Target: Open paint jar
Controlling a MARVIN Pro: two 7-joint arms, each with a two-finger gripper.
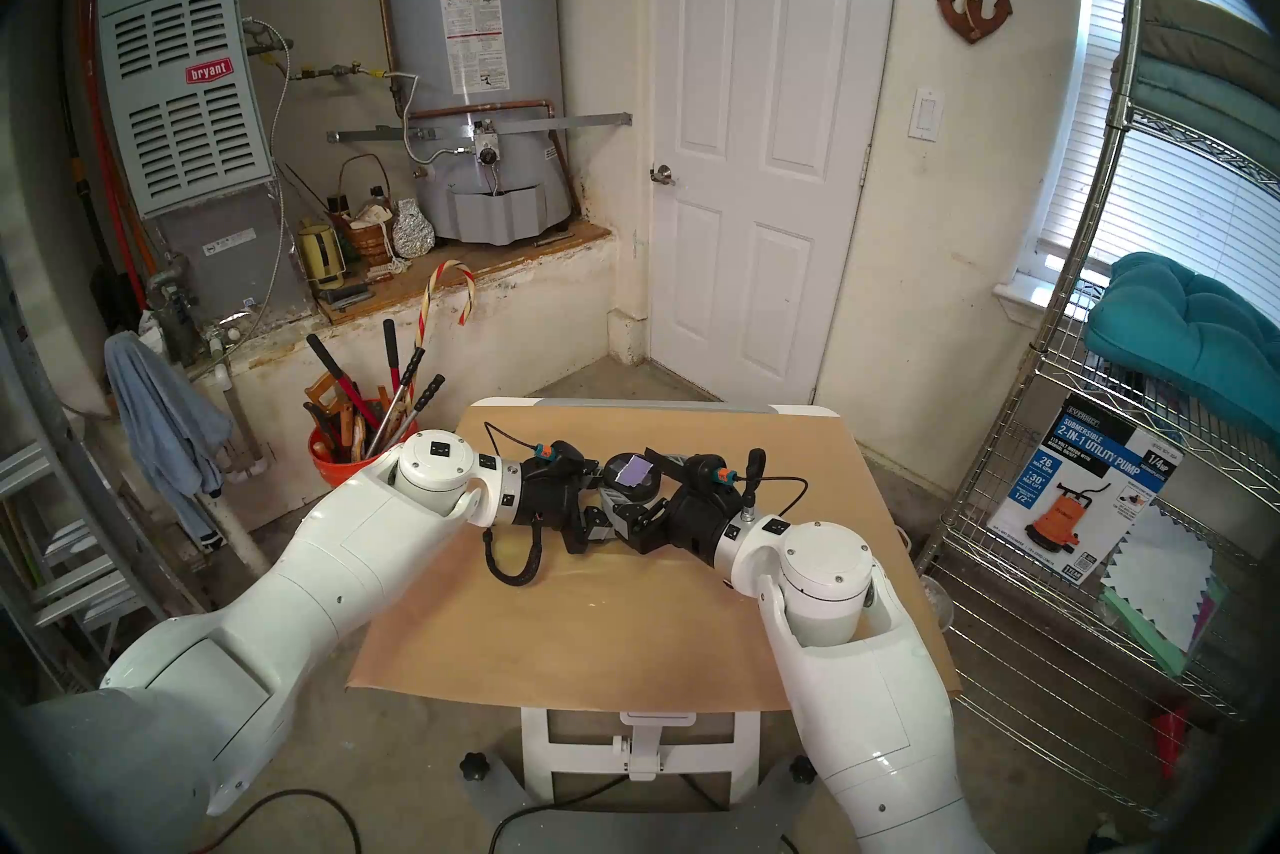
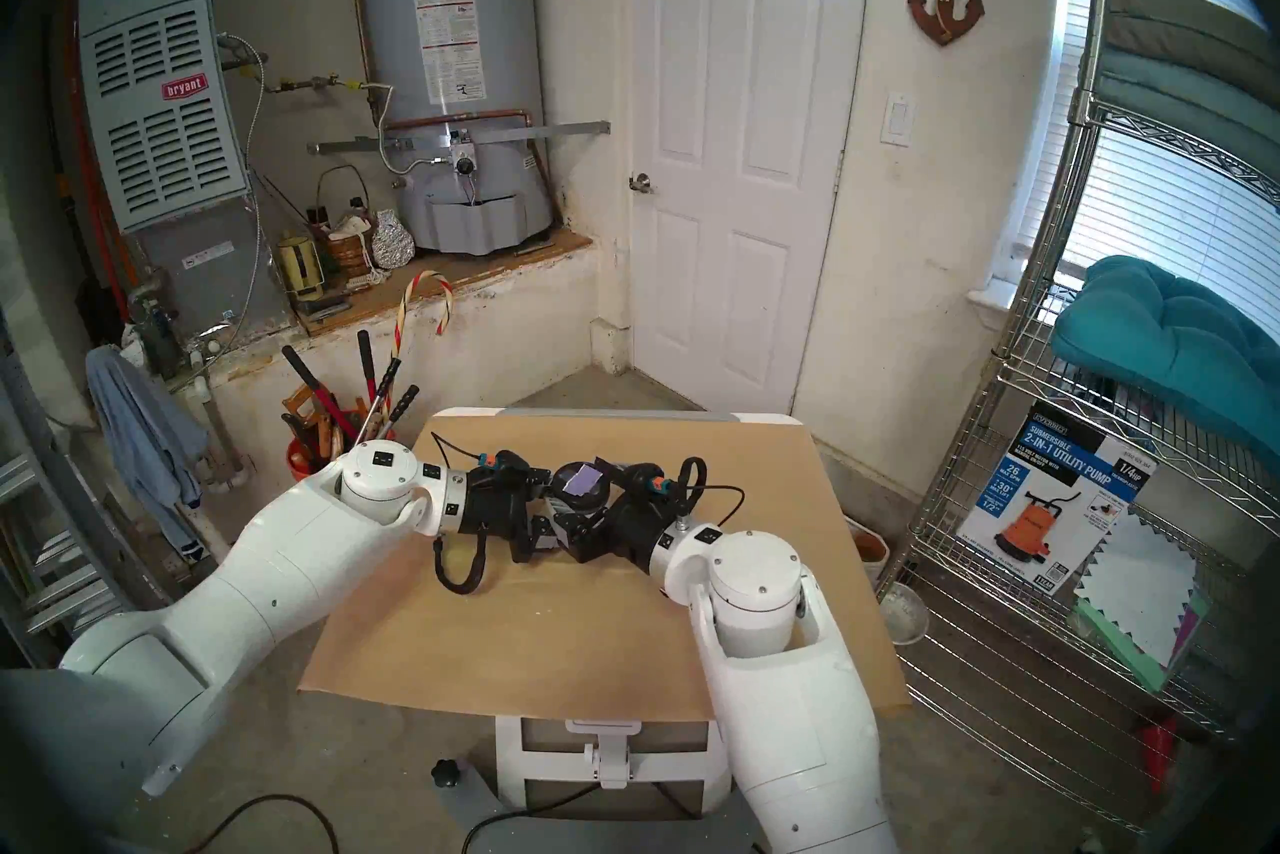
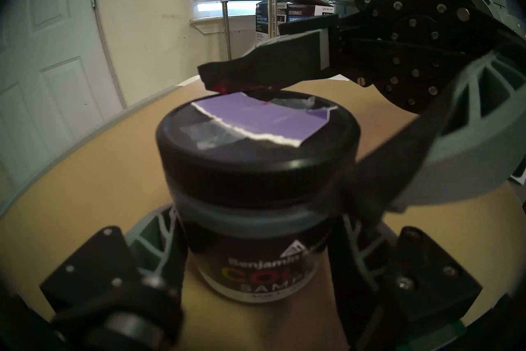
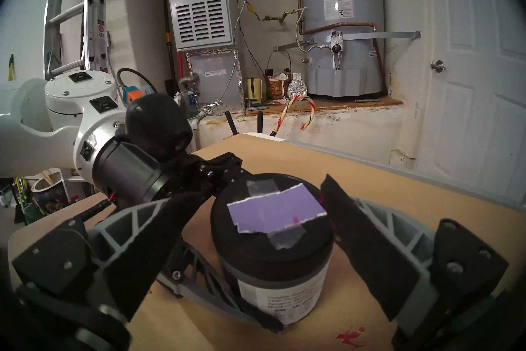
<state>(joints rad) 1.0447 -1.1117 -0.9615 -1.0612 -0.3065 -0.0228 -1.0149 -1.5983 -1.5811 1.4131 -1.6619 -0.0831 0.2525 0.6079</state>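
Black round screw lid (image 4: 271, 223) with lavender swatch seated on squat paint jar (image 3: 250, 250) at middle of brown-paper-covered table (image 1: 623, 638). Jar body clamped by left gripper (image 3: 253, 239). Right gripper (image 4: 256, 228) spread wide, 2 fingers (image 4: 367, 245) flanking lid; contact unclear.

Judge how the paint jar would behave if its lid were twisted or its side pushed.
The paint jar is squat and broad-based, so it should slide rather than tip. The left gripper clamps its body, probably stopping spin. The smooth black lid may slip between the right gripper's open fingers unless squeezed firmly.
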